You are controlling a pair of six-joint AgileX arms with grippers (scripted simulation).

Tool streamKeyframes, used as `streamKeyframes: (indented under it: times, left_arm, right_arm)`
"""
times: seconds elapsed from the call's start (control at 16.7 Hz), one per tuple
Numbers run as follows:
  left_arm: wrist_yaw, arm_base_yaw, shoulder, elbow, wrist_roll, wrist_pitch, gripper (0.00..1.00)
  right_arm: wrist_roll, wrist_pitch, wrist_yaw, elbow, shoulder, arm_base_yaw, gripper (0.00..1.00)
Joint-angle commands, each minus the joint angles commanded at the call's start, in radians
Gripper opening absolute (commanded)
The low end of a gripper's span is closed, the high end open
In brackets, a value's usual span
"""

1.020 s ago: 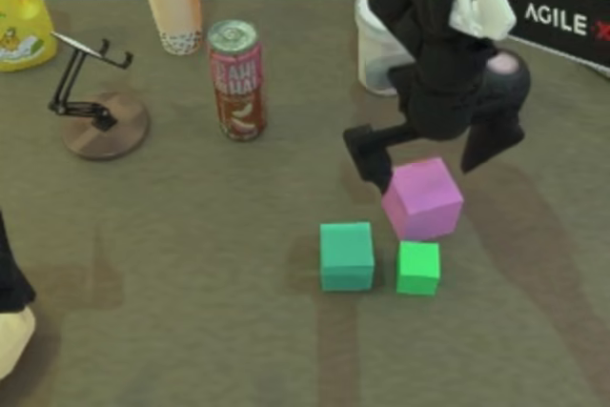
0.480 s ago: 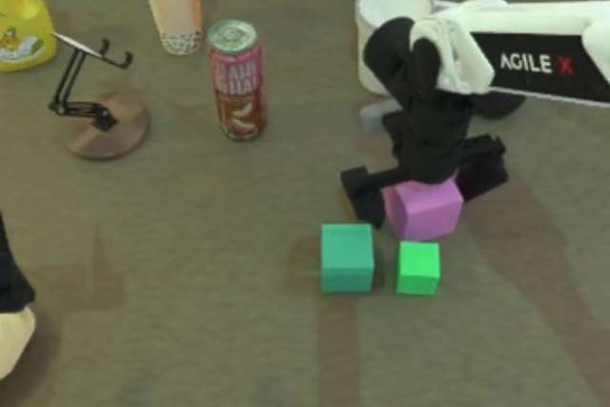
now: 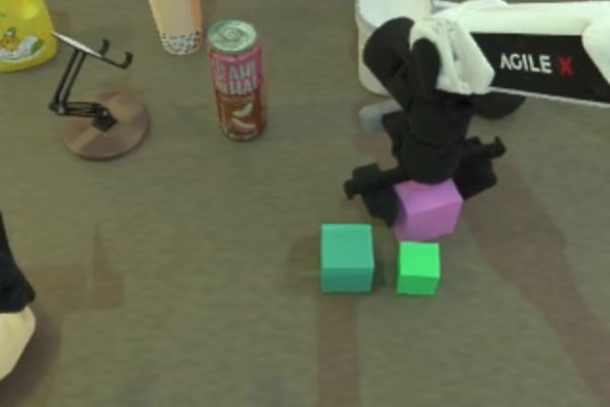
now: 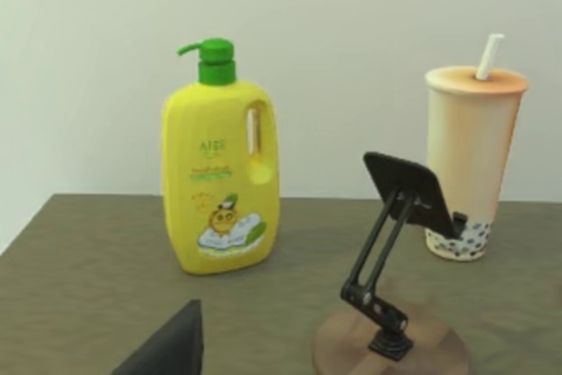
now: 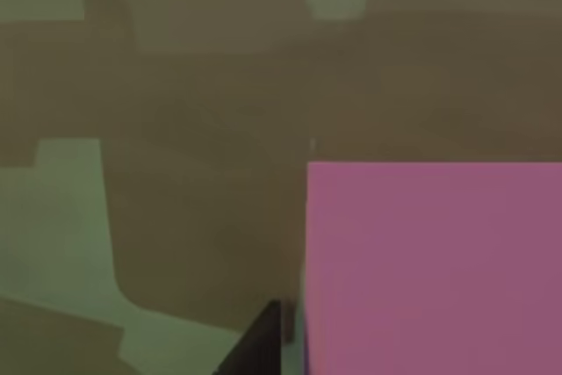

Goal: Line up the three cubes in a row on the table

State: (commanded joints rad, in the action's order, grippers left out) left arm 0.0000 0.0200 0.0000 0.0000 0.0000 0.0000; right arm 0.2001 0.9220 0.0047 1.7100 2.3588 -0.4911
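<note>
Step in hand: grasping the pink cube [image 3: 428, 209]. The right gripper [image 3: 424, 181] is lowered directly over this cube, with one black finger on each side of it. The fingers stand close against the cube's flanks, so the jaws appear closed on it or nearly so; the top view does not confirm firm contact. In the right wrist view the pink cube [image 5: 435, 265] fills the near field, with a dark fingertip just beside its edge.

Positions relative to the pink cube: the bright green cube [image 3: 418, 268] lies just in front of it, close to its front edge. The teal-green cube [image 3: 347, 256] sits to the left of the bright green cube, near it but apart. These two already form a short row; the pink cube sits behind that line.

Next move, as a judgement: secure the grip, lift clear, and set the pink cube down at one end of the green pair without striking the bright green cube.

The left gripper [image 3: 10, 302] is parked far to the left of the pink cube; its jaw state cannot be determined.

Surface: the table [image 3: 191, 331] is flat, olive-brown, with faint darker markings. Behind the pink cube stand a can [image 3: 236, 79], a phone stand [image 3: 95, 107], a yellow pump bottle [image 4: 221, 169], a bubble-tea cup [image 4: 474, 160] and a white container [image 3: 381, 35], against a plain pale wall.
</note>
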Motion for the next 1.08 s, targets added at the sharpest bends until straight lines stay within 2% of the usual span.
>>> streamKeyframes:
  times: [0.36,1.08]
  left_arm:
    - [0.000,0.000,0.000,0.000,0.000,0.000,1.00]
    - [0.000,0.000,0.000,0.000,0.000,0.000,1.00]
  right_arm:
    - [0.000,0.000,0.000,0.000,0.000,0.000,0.02]
    - [-0.001,0.045,0.002,0.034,-0.024,-0.001,0.00]
